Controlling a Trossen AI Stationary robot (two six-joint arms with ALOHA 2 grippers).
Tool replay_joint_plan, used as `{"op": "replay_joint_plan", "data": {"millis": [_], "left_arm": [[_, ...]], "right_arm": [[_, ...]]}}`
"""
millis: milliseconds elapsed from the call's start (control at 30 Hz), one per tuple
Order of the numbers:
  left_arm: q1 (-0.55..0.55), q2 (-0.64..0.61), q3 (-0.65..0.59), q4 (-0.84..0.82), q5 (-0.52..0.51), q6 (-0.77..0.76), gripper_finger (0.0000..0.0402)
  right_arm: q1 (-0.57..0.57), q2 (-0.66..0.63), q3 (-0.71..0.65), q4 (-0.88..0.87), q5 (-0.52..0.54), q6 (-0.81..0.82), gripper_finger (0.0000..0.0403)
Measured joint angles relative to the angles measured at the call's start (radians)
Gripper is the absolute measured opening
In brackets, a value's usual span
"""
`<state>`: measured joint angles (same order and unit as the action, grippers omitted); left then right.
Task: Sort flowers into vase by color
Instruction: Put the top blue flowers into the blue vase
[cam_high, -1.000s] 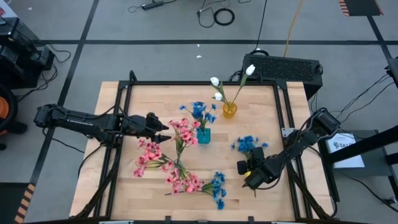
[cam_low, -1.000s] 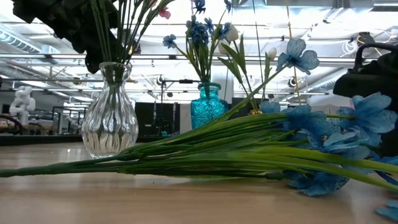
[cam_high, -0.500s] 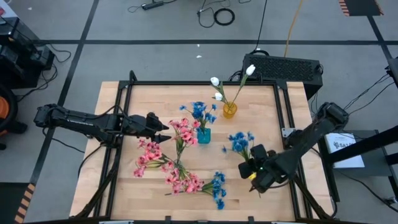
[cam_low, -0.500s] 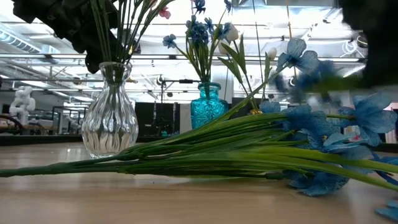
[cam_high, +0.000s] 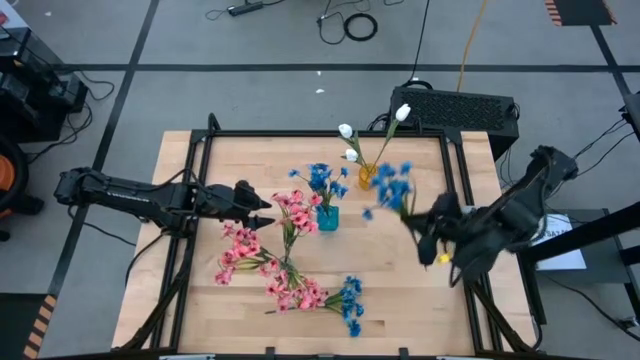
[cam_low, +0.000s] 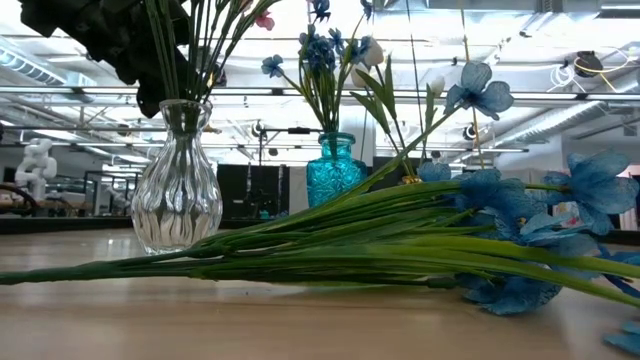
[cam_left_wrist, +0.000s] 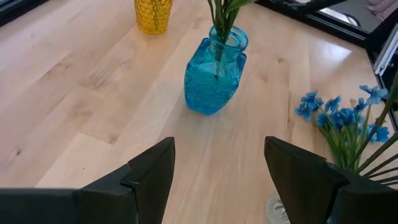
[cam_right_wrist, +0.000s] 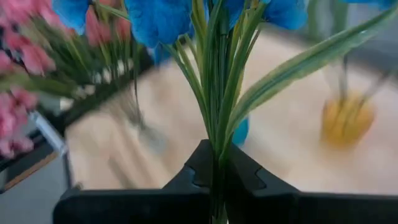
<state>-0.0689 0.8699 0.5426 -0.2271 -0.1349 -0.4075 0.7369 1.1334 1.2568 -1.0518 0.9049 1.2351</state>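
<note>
Above the table's (cam_high: 250, 300) right side, the right pincer (cam_right_wrist: 216, 167) pinches a blue spray (cam_high: 392, 187), bound for the blue vase (cam_high: 327, 217); another blue spray (cam_high: 350, 300) lies unsorted, while the left pincer (cam_left_wrist: 217, 168) waits spread wide.

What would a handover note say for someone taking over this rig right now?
Right gripper: shut on a blue spray, lifted above the table's right side, near the yellow vase.
Left gripper: open, empty, waiting at the left beside the pink flowers.
Done: blue vase holds blue blossoms; yellow vase holds white buds; the clear vase holds stems, pink as far as the low view shows.
Left: put the held spray in the blue vase. Then sort the blue spray lying on the table near its front.
</note>
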Motion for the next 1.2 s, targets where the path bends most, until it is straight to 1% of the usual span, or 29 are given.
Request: {"op": "replay_joint_plan", "data": {"millis": [100,167,233,333,433,600,700,800,867,933,1000,1100,1200], "left_arm": [[0.000,-0.028,0.000,-0.005,0.007,-0.002,0.0254],[0.000,-0.062,0.000,-0.014,0.020,-0.004,0.0254],[-0.001,-0.104,0.000,-0.024,0.023,-0.006,0.0254],[-0.006,-0.166,0.000,-0.023,0.007,-0.006,0.0254],[-0.008,-0.214,0.000,-0.023,-0.042,-0.005,0.0254],[-0.008,-0.245,0.000,-0.014,-0.107,0.003,0.0254],[-0.008,-0.248,0.000,-0.006,-0.118,0.023,0.0254],[-0.008,-0.250,0.000,0.019,-0.120,0.051,0.0254],[-0.008,-0.256,0.000,0.033,-0.120,0.068,0.0254],[-0.008,-0.267,0.000,0.038,-0.121,0.078,0.0254],[-0.008,-0.283,0.000,0.037,-0.125,0.094,0.0254],[-0.008,-0.318,0.000,0.043,-0.147,0.136,0.0254],[-0.008,-0.359,0.000,0.065,-0.183,0.163,0.0254]], "right_arm": [[0.000,-0.056,-0.005,0.004,0.134,-0.164,0.0003],[-0.007,-0.092,-0.022,0.000,0.187,-0.232,0.0003],[-0.024,-0.126,-0.042,0.005,0.215,-0.277,0.0003],[-0.051,-0.176,-0.080,0.052,0.215,-0.352,0.0003],[-0.089,-0.203,-0.094,0.167,0.146,-0.484,0.0003],[-0.170,-0.214,-0.094,0.464,-0.080,-0.897,0.0003],[-0.211,-0.223,-0.094,0.632,-0.182,-1.134,0.0003],[-0.237,-0.239,-0.094,0.723,-0.279,-1.319,0.0004],[-0.249,-0.254,-0.093,0.741,-0.311,-1.370,0.0005],[-0.257,-0.272,-0.104,0.748,-0.311,-1.378,0.0006],[-0.269,-0.295,-0.151,0.795,-0.304,-1.383,0.0006],[-0.303,-0.322,-0.267,0.981,-0.303,-1.411,0.0007],[-0.350,-0.329,-0.389,1.235,-0.300,-1.459,0.0007]]}}
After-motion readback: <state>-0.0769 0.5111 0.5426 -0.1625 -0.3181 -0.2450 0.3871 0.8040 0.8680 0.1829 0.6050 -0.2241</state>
